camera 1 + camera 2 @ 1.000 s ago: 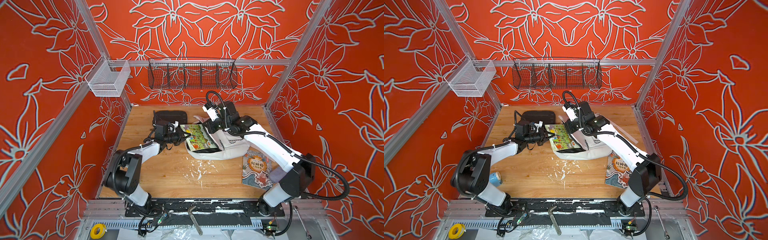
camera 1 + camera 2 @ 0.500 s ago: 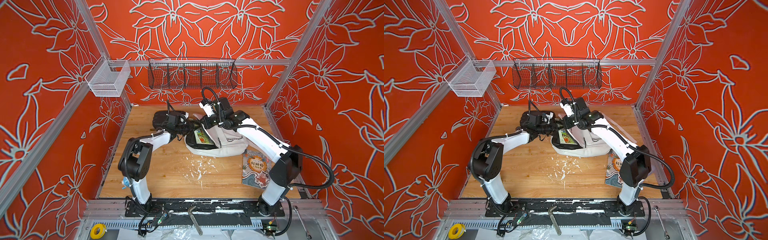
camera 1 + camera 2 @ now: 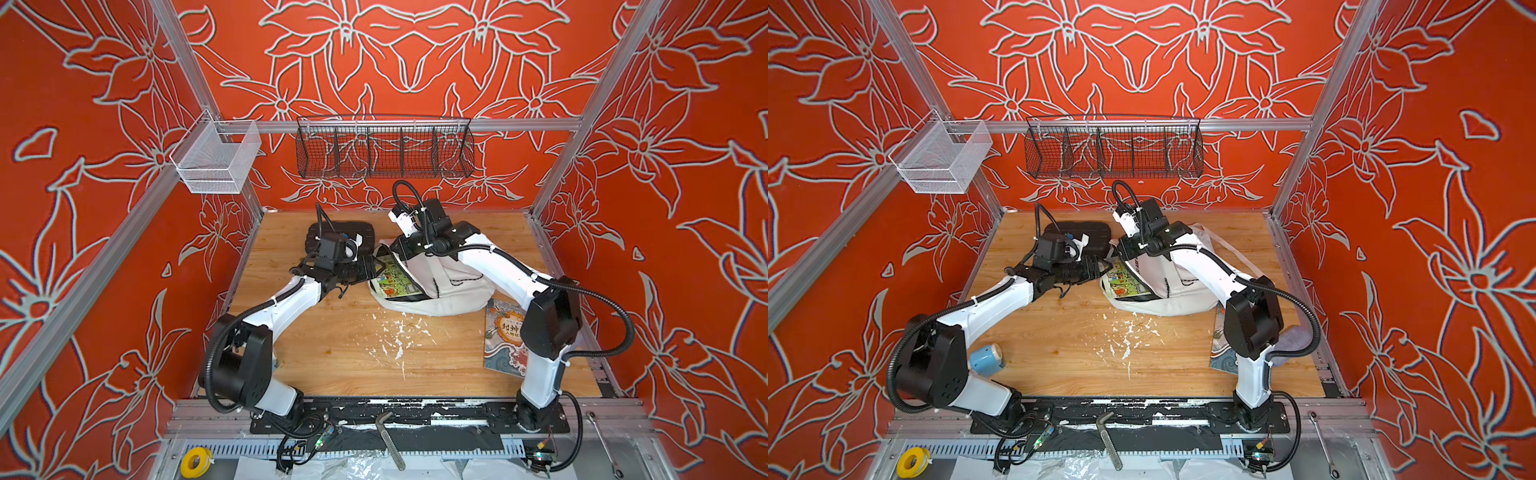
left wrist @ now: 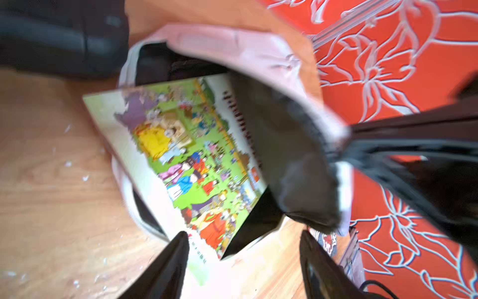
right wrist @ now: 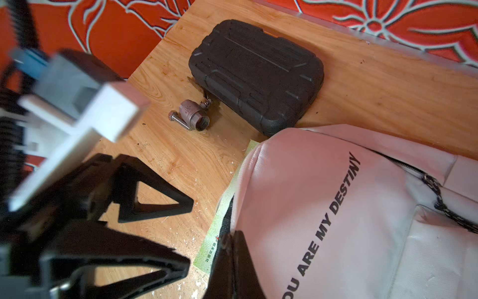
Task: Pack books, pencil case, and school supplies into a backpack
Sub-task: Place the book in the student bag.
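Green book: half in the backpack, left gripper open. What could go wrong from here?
1. The green book pokes out of the backpack with the left gripper open beside it: it may slide out.
2. Only the right gripper pinches the flap up; a slip could drop it on the book.

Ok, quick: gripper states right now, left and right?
Left gripper: open, holding nothing; the green book sits just ahead of its fingers.
Right gripper: closed on the backpack at its opening rim.
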Available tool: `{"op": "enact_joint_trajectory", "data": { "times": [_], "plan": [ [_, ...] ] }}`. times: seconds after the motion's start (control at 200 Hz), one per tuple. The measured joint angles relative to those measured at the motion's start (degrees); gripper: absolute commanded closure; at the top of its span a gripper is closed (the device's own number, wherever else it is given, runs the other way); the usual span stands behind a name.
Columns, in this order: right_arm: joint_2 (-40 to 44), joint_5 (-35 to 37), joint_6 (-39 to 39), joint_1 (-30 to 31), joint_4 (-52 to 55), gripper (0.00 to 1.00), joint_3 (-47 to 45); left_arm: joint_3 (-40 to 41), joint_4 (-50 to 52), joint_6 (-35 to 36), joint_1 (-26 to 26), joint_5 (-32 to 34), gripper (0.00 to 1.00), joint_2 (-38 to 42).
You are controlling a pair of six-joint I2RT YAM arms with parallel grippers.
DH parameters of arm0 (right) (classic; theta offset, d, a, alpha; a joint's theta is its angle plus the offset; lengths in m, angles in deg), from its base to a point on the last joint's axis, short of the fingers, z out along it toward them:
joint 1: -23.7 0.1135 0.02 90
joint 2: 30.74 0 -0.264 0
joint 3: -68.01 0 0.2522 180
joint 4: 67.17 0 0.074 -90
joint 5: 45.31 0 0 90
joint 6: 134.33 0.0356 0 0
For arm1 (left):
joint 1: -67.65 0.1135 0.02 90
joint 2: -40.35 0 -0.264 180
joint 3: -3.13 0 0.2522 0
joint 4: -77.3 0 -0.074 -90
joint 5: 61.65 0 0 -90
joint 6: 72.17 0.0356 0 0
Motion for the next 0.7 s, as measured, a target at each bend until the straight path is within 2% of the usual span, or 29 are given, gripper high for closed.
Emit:
{"op": "enact_joint_trajectory", "data": {
  "times": [0.12,0.305,0.405,0.615,0.701],
  "plan": [
    [0.1,-0.3,0.1,0.0,0.1,1.0,0.0,0.7,4.3,0.5,1.7,3.1,0.29,-0.5],
    [0.8,-1.7,0.4,0.0,0.3,1.0,0.0,-0.1,6.7,-0.3,4.7,3.0,0.36,-3.0],
    [1.4,-2.3,0.7,0.0,0.6,1.0,0.0,-3.2,6.0,-0.9,4.6,0.7,0.44,-8.9],
    [3.7,-4.6,1.1,-0.1,0.7,1.0,0.2,-9.7,4.5,-2.3,4.3,-4.3,0.81,-20.1],
    [3.7,-6.1,1.6,-0.1,0.8,1.0,0.7,-12.2,3.4,-3.0,3.8,-5.9,0.84,-22.0]
  ]
}}
